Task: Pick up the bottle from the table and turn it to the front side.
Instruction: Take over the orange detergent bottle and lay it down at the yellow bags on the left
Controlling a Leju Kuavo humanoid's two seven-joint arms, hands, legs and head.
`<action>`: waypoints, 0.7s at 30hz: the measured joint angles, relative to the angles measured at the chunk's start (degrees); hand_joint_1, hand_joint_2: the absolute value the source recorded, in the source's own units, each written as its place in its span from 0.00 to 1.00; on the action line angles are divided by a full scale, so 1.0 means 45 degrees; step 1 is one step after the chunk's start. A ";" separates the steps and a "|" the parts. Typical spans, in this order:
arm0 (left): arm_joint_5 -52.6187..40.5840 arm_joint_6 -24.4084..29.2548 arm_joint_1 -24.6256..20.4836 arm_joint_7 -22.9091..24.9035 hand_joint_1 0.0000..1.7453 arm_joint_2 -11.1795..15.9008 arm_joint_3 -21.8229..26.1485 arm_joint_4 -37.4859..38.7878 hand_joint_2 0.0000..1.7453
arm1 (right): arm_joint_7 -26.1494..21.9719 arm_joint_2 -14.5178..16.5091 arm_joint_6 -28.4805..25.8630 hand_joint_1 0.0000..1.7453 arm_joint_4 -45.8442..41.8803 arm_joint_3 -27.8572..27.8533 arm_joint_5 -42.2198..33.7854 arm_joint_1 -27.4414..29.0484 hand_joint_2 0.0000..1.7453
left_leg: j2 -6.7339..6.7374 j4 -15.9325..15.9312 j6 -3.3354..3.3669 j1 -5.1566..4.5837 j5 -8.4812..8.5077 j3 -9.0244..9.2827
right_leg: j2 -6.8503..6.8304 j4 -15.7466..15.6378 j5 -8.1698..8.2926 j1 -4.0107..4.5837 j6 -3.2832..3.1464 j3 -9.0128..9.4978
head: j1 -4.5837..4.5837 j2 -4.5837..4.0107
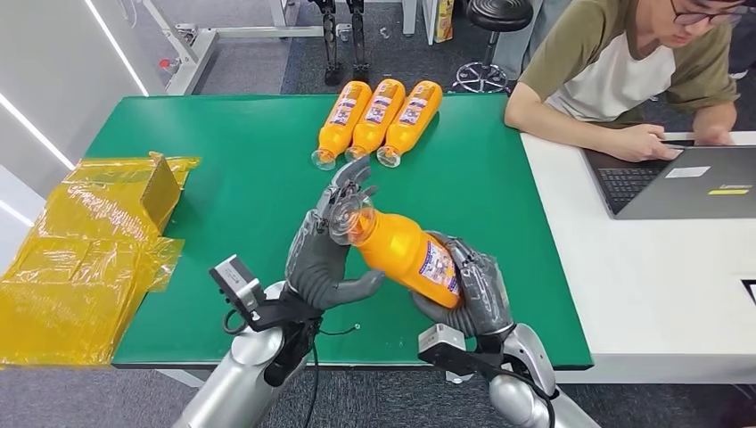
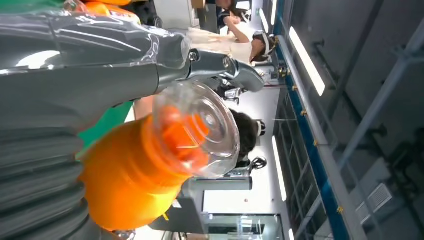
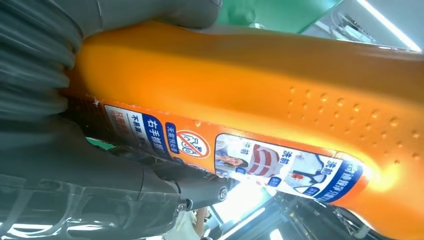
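Right hand: the right hand (image 1: 471,287) grasps the lower body of the orange bottle (image 1: 406,251), fingers wrapped round it.
Left hand: the left hand (image 1: 328,252) is open beside the neck end — fingers (image 1: 349,178) reach past the clear cap (image 1: 349,220), thumb curled beneath.
Bottle: held tilted in the right hand above the green table (image 1: 258,187), cap end toward the left hand, printed label (image 3: 240,157) against the right hand.
Beyond: three more orange bottles (image 1: 379,120) lie side by side, close together.

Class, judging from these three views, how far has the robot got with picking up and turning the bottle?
Done: the orange plastic bottle with a clear cap is off the green table. In hand: the right hand grips its base and the left hand is open beside its cap end. Left: whether the front faces forward cannot be judged.
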 joint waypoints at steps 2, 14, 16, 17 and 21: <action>0.0002 -0.0131 -0.0307 -0.0067 0.00 -0.0040 -0.0135 0.0355 1.00 | -0.0044 0.0001 0.0205 0.97 -0.0035 0.0006 0.0064 0.0037 1.00 | 0.0000 0.0000 -0.0001 0.0001 0.0001 0.0000 | 0.0000 0.0004 0.0000 0.0001 0.0000 0.0000 | 0.0000 0.0000; -0.0073 -0.0829 -0.1148 -0.0290 0.00 -0.0362 -0.0522 0.1549 1.00 | -0.0284 0.0270 0.0505 0.97 -0.0165 0.0310 0.0792 -0.0066 1.00 | 0.0002 -0.0003 -0.0001 0.0002 0.0000 -0.0005 | 0.0002 0.0010 -0.0002 0.0001 0.0000 -0.0003 | 0.0000 0.0000; -0.0097 -0.0891 -0.1250 -0.0290 0.00 -0.0397 -0.0562 0.1649 1.00 | -0.0223 0.0349 0.0471 0.97 -0.0166 0.0311 0.0936 -0.0074 1.00 | 0.0003 -0.0003 -0.0001 0.0001 0.0001 -0.0004 | 0.0004 0.0010 -0.0001 0.0000 0.0000 -0.0003 | 0.0001 0.0000; -0.0108 -0.0912 -0.1295 -0.0290 0.00 -0.0405 -0.0577 0.1685 1.00 | -0.0182 0.0385 0.0472 0.97 -0.0166 0.0311 0.0998 -0.0075 1.00 | 0.0003 -0.0003 -0.0001 0.0001 0.0001 -0.0004 | 0.0004 0.0010 -0.0001 0.0000 0.0000 -0.0003 | 0.0001 0.0000; -0.0155 -0.0929 -0.1396 -0.0296 0.71 -0.0458 -0.0586 0.1805 1.00 | 0.0011 0.0526 0.0581 0.92 -0.0166 0.0305 0.1255 -0.0072 1.00 | 0.0003 -0.0002 -0.0001 0.0001 0.0001 -0.0004 | 0.0003 0.0011 -0.0001 0.0000 -0.0001 -0.0002 | 0.0001 0.0000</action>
